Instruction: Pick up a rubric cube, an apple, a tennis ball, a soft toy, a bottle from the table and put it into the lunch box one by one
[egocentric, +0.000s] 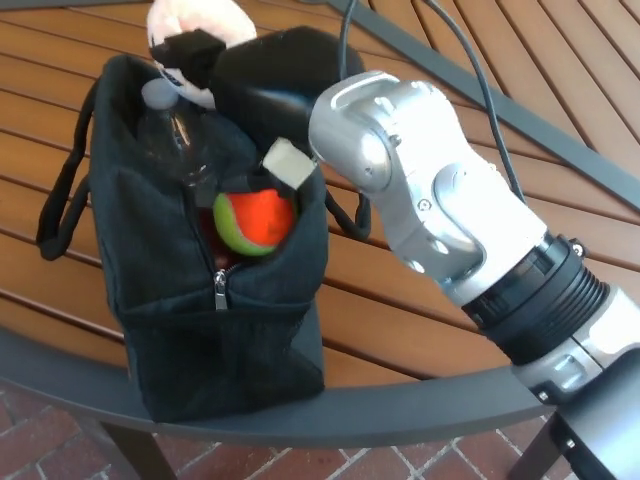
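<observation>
Nearest me I count one black lunch box (200, 330) on the slatted table (480, 170), unzipped. Inside I see one tennis ball (255, 221), orange and green, and one clear bottle (175, 140) upright behind it. Farther back, my right hand (235, 65) is above the box's rim, fingers pinching one pale soft toy (195, 20).
</observation>
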